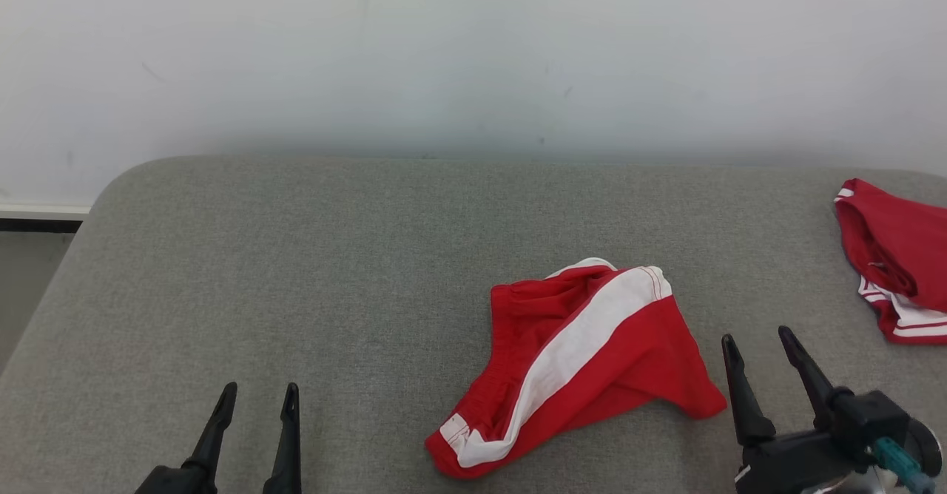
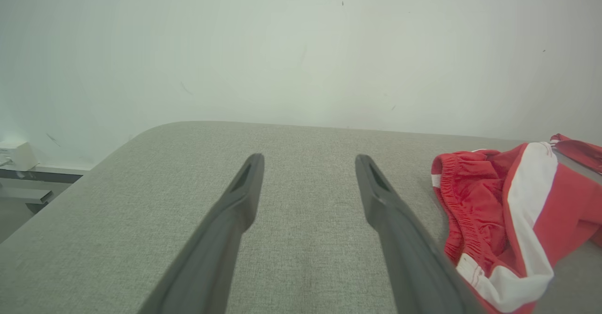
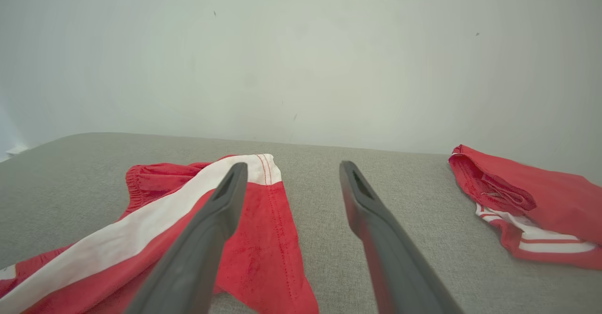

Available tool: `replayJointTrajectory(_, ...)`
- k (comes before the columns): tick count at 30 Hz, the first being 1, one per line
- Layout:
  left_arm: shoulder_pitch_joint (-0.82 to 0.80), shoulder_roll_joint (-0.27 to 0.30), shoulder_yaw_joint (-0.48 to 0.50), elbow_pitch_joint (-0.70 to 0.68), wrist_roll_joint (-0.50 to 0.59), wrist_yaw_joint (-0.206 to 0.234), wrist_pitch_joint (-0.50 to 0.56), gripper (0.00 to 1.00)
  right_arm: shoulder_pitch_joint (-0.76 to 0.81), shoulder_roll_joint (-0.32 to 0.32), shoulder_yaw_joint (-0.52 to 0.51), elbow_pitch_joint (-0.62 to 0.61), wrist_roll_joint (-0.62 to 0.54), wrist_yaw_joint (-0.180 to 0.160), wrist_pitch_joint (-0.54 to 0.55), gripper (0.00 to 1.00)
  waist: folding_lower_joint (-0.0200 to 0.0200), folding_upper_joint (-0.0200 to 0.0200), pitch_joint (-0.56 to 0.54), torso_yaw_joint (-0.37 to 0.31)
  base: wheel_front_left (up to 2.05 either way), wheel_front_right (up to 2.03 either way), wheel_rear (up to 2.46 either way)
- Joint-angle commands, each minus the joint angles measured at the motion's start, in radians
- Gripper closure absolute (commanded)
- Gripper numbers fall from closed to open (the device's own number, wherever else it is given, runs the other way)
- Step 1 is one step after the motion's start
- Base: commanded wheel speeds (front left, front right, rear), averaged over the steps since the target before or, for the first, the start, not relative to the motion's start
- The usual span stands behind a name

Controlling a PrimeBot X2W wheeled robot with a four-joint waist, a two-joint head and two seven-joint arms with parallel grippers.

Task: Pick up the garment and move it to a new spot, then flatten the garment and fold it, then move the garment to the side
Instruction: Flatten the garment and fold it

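Seeing crumpled red white-striped shorts (image 1: 584, 361) on the grey fabric table (image 1: 333, 272), our left gripper (image 1: 260, 390) and right gripper (image 1: 757, 335) both spread wide, empty; another red garment (image 1: 899, 257), maybe shorts, far right.

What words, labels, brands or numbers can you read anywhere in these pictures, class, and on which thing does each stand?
No text can be read anywhere.
The crumpled red shorts carry a plain white stripe and no print.
The second red garment, grey padded surface and pale wall bear no lettering either.
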Motion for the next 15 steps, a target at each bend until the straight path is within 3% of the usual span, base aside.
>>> replayJointTrajectory(1,-0.011,0.001,-0.004,0.004,0.007,-0.001,0.0,0.0,-0.034,-0.02,0.011,0.023,0.009,-0.003,0.001,0.0,0.0,0.0,0.003,0.007,0.0,0.0,0.0)
replayJointTrajectory(15,-0.055,0.0,-0.051,0.018,-0.008,-0.004,0.0,0.0,-0.388,-0.165,0.221,0.386,0.104,-0.003,0.031,0.0,0.0,0.0,0.07,0.102,0.0,0.0,0.0)
